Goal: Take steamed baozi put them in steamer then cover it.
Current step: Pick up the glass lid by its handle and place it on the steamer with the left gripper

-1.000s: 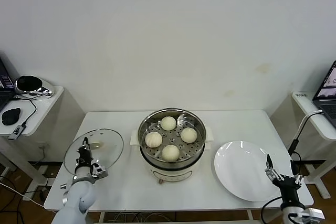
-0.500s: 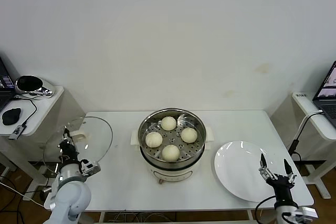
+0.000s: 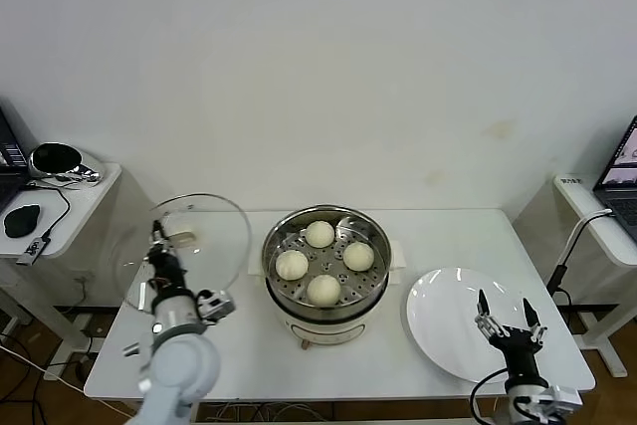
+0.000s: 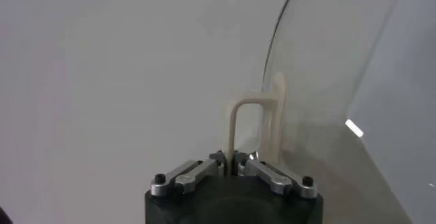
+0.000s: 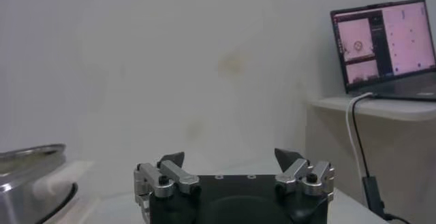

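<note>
The steamer stands mid-table with four cream-white baozi on its perforated tray. My left gripper is shut on the cream handle of the clear glass cover and holds it lifted and tilted, left of the steamer. In the left wrist view the glass stands on edge beyond the handle. My right gripper is open and empty above the front of the white plate; its fingers show spread in the right wrist view, with the steamer rim at one side.
A side table at the far left holds a mouse and a dark bowl. A laptop sits on a shelf at the right, also in the right wrist view; a cable hangs there.
My left gripper has carried the cover up off the table, first out left, then right and back toward the steamer. My right gripper has drifted left over the plate.
</note>
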`<control>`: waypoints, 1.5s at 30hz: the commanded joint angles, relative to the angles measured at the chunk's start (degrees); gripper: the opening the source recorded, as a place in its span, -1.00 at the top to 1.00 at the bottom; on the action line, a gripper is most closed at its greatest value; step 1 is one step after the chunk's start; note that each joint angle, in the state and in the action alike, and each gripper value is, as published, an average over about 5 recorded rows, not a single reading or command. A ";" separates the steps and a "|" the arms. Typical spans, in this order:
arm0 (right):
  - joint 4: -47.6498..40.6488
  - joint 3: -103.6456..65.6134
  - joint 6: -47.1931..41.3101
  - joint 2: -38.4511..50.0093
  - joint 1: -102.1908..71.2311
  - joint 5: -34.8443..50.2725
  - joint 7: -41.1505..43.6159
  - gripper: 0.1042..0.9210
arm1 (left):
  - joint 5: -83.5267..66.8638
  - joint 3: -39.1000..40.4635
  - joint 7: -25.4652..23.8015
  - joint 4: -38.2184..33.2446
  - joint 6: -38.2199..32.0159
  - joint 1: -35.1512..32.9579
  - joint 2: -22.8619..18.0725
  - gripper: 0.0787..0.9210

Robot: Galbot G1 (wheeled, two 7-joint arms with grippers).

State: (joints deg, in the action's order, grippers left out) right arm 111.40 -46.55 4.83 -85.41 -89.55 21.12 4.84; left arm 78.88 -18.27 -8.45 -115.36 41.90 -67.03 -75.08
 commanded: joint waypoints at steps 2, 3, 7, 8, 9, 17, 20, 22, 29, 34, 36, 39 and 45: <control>-1.05 0.94 -0.40 -1.07 0.46 -2.63 -0.33 -0.76 | 8.86 16.08 -3.57 1.20 2.69 5.73 -9.80 0.86; -1.25 1.04 -0.40 -1.12 0.54 -2.80 -0.33 -0.76 | 8.99 17.10 -3.86 2.24 2.70 6.77 -10.66 0.86; -1.77 1.08 -0.24 -1.28 0.72 -3.62 -0.30 -0.76 | 8.82 20.39 -5.13 5.96 2.75 10.37 -12.77 0.86; -1.90 0.97 -0.17 -1.37 0.72 -3.72 -0.31 -0.76 | 8.73 20.99 -5.47 6.65 2.76 11.00 -13.23 0.86; -2.04 0.83 -0.11 -1.45 0.70 -3.71 -0.33 -0.76 | 8.66 21.47 -5.71 7.13 2.76 11.46 -13.63 0.86; -3.47 0.46 0.14 -1.92 1.12 -4.00 -0.34 -0.76 | 8.04 26.68 -7.72 10.82 2.82 16.19 -16.67 0.86; -3.67 0.44 0.08 -2.17 1.44 -4.10 -0.34 -0.76 | 7.46 28.20 -7.63 12.22 2.84 17.26 -16.70 0.86; -3.80 0.42 0.10 -2.26 1.50 -4.18 -0.33 -0.76 | 7.17 28.41 -7.49 13.07 2.86 17.17 -16.66 0.86; -4.17 0.43 0.25 -2.24 1.77 -4.41 -0.32 -0.76 | 18.25 27.29 -12.70 14.80 2.93 15.40 -16.53 0.86; -3.87 0.34 0.21 -2.19 1.95 -4.39 -0.31 -0.76 | 20.62 26.05 -14.28 14.98 2.93 15.32 -16.55 0.86; -3.93 0.33 0.31 -2.19 1.87 -4.43 -0.31 -0.76 | 20.94 25.99 -15.06 14.91 2.94 15.21 -16.58 0.86; -3.96 0.36 0.47 -2.28 1.78 -4.53 -0.31 -0.76 | 21.14 25.78 -15.93 15.12 2.95 14.93 -16.64 0.86; -3.90 0.41 0.64 -2.36 1.63 -4.61 -0.26 -0.76 | 19.95 24.88 -16.60 15.23 2.95 13.81 -16.59 0.86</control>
State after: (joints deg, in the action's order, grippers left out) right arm 107.53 -46.16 5.37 -87.72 -87.96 16.63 4.55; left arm 96.60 6.68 -22.50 -100.90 42.19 -52.92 -91.25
